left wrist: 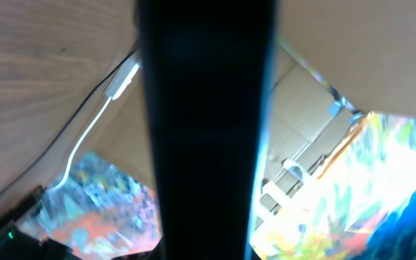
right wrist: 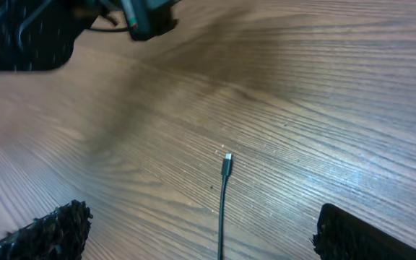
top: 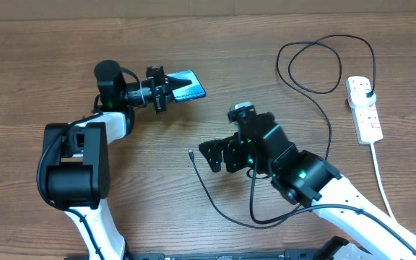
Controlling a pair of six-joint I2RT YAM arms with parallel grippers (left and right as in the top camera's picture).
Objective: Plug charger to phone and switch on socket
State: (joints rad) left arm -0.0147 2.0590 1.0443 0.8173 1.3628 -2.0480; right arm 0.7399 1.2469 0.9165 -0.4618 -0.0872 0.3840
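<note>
The phone (top: 188, 85), its blue screen lit, is held off the table at the back left, with my left gripper (top: 165, 89) shut on its near end. The left wrist view shows the phone (left wrist: 204, 108) edge-on as a dark band between the jaws. The charger's thin black cable (top: 328, 137) loops across the table to its white plug (top: 367, 91), which sits in the white socket (top: 365, 115) at the far right. The connector tip (top: 191, 153) lies on the wood just left of my right gripper (top: 208, 156). That gripper (right wrist: 208, 235) is open, fingers either side of the cable (right wrist: 221, 217), the tip (right wrist: 227, 163) ahead.
The socket's thick white cord (top: 383, 184) runs down the right side toward the front edge. The charger cable curls under the right arm (top: 316, 180). The left arm's base (top: 137, 255) stands at the front left. The table (top: 35, 65) is brown wood.
</note>
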